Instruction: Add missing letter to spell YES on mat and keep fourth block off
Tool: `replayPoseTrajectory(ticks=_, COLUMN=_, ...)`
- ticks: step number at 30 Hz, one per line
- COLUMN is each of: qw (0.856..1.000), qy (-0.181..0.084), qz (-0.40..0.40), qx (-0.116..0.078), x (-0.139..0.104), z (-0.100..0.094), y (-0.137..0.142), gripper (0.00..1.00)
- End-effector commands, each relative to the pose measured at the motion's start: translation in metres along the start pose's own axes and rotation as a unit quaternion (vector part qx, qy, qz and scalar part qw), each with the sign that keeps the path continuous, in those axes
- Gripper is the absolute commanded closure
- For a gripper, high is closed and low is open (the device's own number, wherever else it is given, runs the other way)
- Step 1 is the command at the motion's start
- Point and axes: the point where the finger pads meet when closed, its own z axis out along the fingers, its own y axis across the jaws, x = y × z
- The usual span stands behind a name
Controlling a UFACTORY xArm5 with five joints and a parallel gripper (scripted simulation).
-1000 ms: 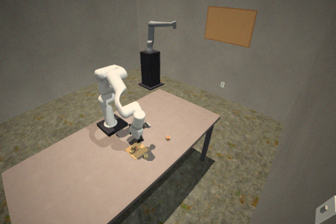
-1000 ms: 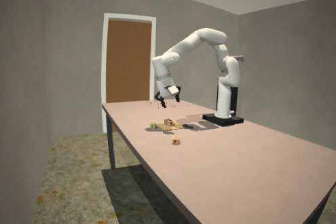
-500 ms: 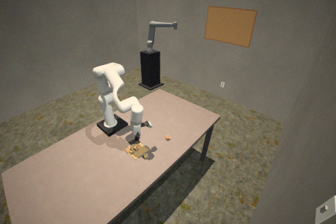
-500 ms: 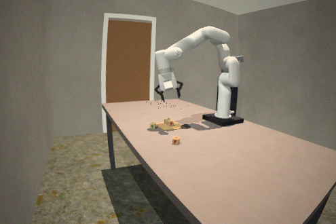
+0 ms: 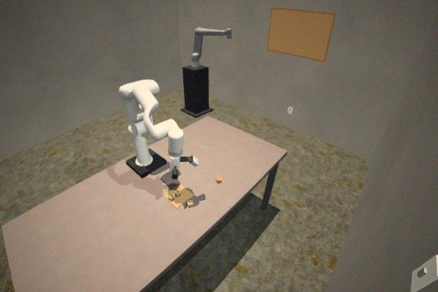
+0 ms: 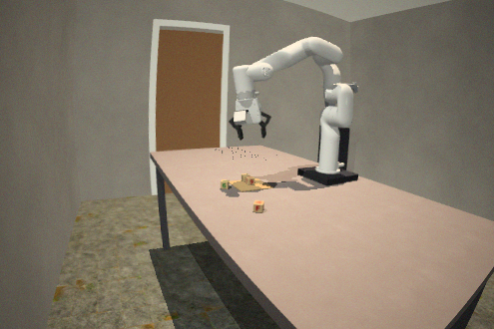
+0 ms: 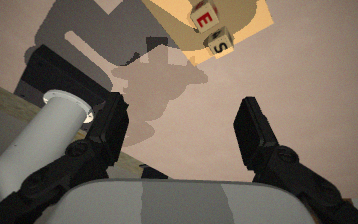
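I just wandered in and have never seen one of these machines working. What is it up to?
The white robot arm is sorting small wooden letter blocks on a tan mat. Its black claw hangs open and holds nothing, high above the pinkish table. Two blocks, a red E and a dark S, sit on the mat. A block with green print lies just off the mat, and an orange-marked one sits farther away.

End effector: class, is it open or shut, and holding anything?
Open and empty: the end effector has its fingers spread wide with only table between them.
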Motion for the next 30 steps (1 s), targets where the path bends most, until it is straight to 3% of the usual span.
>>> replayPoseTrajectory(ticks=1, qw=0.998, qy=0.011, qz=0.068, qx=-0.012, x=-0.002, z=-0.013, y=-0.002, gripper=0.00)
replayPoseTrajectory(ticks=7, qw=0.993, qy=0.019, qz=0.114, qx=-0.019, x=-0.003, z=-0.021, y=-0.004, gripper=0.00)
replayPoseTrajectory(ticks=22, qw=0.952, qy=0.055, qz=0.300, qx=-0.037, x=-0.010, z=-0.052, y=-0.014, gripper=0.00)
replayPoseTrajectory(ticks=24, qw=0.952, qy=0.055, qz=0.300, qx=-0.037, x=-0.010, z=-0.052, y=-0.014, gripper=0.00)
replayPoseTrajectory(ticks=25, qw=0.940, qy=0.063, qz=0.332, qx=-0.039, x=-0.012, z=-0.057, y=-0.016, gripper=0.00)
replayPoseTrajectory(ticks=30, qw=0.921, qy=0.074, qz=0.380, qx=-0.041, x=-0.014, z=-0.065, y=-0.019, gripper=0.00)
